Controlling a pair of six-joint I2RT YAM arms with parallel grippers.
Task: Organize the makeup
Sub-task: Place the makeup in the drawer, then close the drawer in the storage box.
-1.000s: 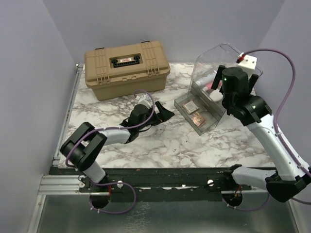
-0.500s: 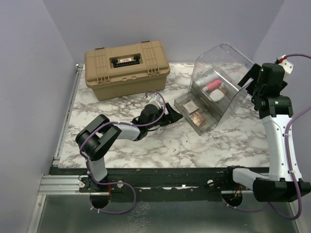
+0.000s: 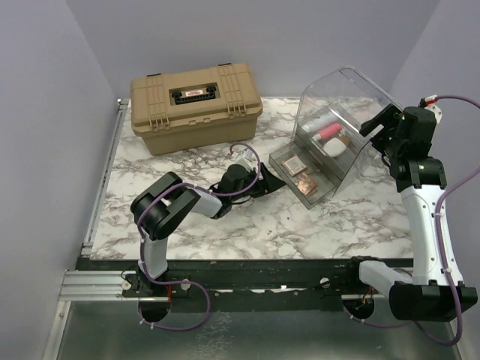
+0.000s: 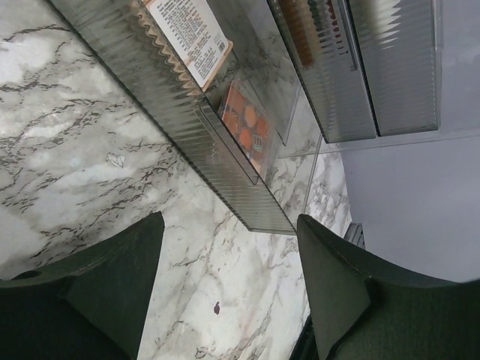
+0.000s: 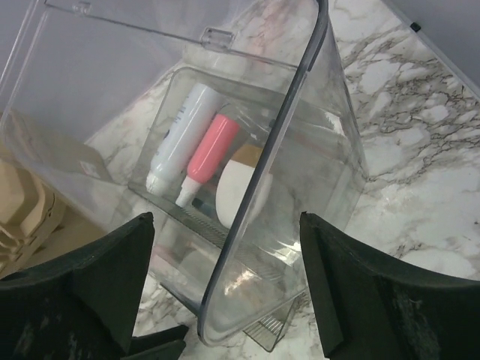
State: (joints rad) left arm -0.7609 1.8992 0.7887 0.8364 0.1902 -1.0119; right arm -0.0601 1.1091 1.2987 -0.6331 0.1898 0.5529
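Note:
The clear bin (image 3: 358, 161) stands at the right with its lid (image 5: 296, 120) tipped up. In its top compartment lie a white tube (image 5: 180, 139), a pink tube (image 5: 211, 150) and a white oval piece (image 5: 241, 191). My right gripper (image 5: 225, 289) is open and straddles the lid's rim without touching it. The lowest grey drawer (image 4: 187, 112) is pulled out and holds two square eyeshadow palettes (image 4: 244, 127) (image 3: 294, 164). My left gripper (image 4: 229, 281) is open and empty, low over the marble just in front of that drawer. No pencils show.
A large tan hard case (image 3: 196, 103) sits shut at the back left. The marble table (image 3: 247, 225) ends at a metal rail on the left and at purple walls behind and on both sides.
My right gripper has shifted a little and turned, by the lid's rim. The left arm has reached further right toward the open drawer.

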